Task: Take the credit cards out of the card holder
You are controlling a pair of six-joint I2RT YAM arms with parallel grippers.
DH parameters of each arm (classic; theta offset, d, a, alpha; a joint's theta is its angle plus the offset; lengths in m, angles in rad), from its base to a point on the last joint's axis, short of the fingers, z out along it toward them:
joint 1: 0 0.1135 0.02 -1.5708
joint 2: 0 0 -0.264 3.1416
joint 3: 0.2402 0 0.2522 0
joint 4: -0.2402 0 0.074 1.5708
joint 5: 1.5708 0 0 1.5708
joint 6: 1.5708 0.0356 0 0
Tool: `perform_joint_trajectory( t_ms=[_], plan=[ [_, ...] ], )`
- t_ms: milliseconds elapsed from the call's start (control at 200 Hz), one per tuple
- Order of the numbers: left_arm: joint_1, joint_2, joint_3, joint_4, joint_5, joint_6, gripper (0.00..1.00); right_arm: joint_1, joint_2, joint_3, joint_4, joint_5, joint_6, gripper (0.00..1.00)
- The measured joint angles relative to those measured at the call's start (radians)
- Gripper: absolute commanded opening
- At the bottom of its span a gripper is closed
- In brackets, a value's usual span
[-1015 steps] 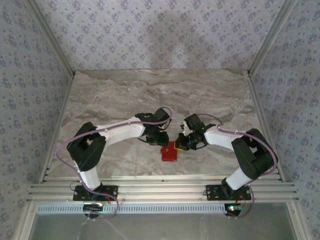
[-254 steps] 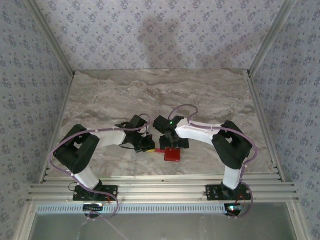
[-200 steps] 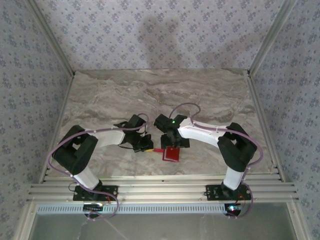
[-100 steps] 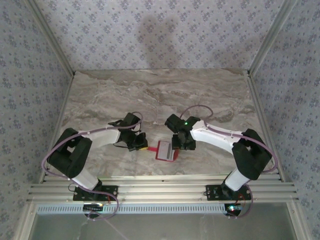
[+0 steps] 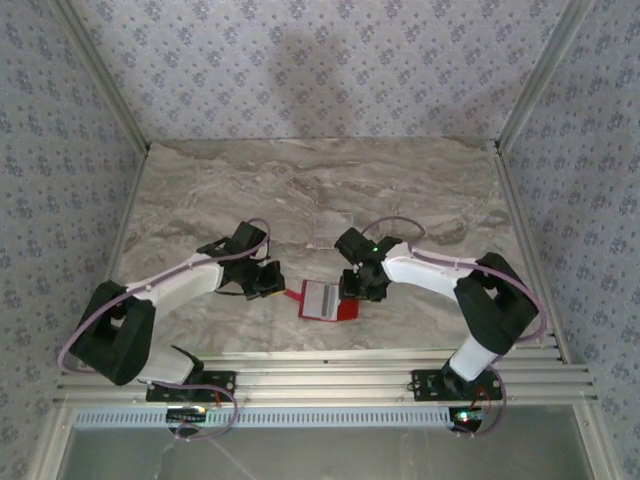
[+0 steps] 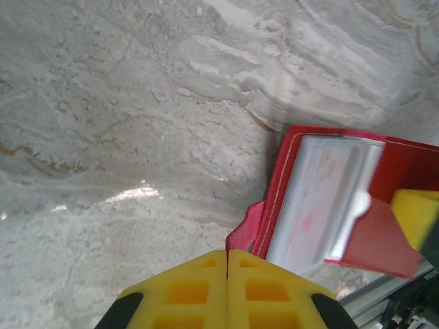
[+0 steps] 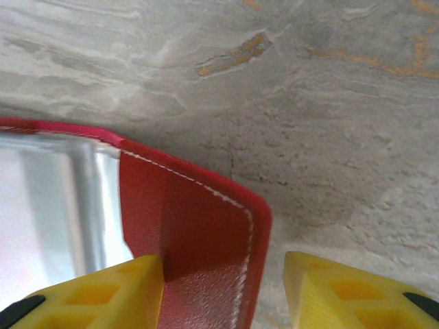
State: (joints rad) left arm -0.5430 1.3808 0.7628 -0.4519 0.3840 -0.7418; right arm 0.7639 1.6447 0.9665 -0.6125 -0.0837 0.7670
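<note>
From above, the card holder lies open on the tabletop; left wrist: left claw pinched shut on its strap tab; right wrist: right claw open astride the flap, so no credit cards out yet, I reckon.

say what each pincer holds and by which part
Left pincer pinches the card holder by its strap tab; right pincer straddles its flap edge, open.

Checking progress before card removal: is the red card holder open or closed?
Open: the card holder lies spread, its pale window panel facing up beside a red flap.
</note>
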Motion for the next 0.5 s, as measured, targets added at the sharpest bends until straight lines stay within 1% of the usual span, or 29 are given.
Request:
perform_joint_trajectory(
  t_ms=[100,175,255,360,500],
  plan=[
    [0.000,-0.033,0.028,-0.035,-0.003,0.005,0.02,0.000,0.039,0.002,0.006,0.002,-0.005,0.57],
    [0.000,-0.052,0.048,-0.050,-0.002,0.008,0.02,0.000,0.044,0.016,0.002,0.000,-0.008,0.62],
    [-0.001,-0.064,0.063,-0.058,0.005,0.009,0.02,0.002,0.050,0.021,0.000,0.000,-0.010,0.65],
    [-0.014,-0.064,0.088,-0.077,0.014,0.012,0.02,0.002,0.050,0.022,0.000,-0.004,-0.012,0.66],
    [-0.072,-0.056,0.166,-0.111,0.016,0.019,0.02,0.002,0.048,0.023,-0.001,-0.004,-0.012,0.66]
  ],
)
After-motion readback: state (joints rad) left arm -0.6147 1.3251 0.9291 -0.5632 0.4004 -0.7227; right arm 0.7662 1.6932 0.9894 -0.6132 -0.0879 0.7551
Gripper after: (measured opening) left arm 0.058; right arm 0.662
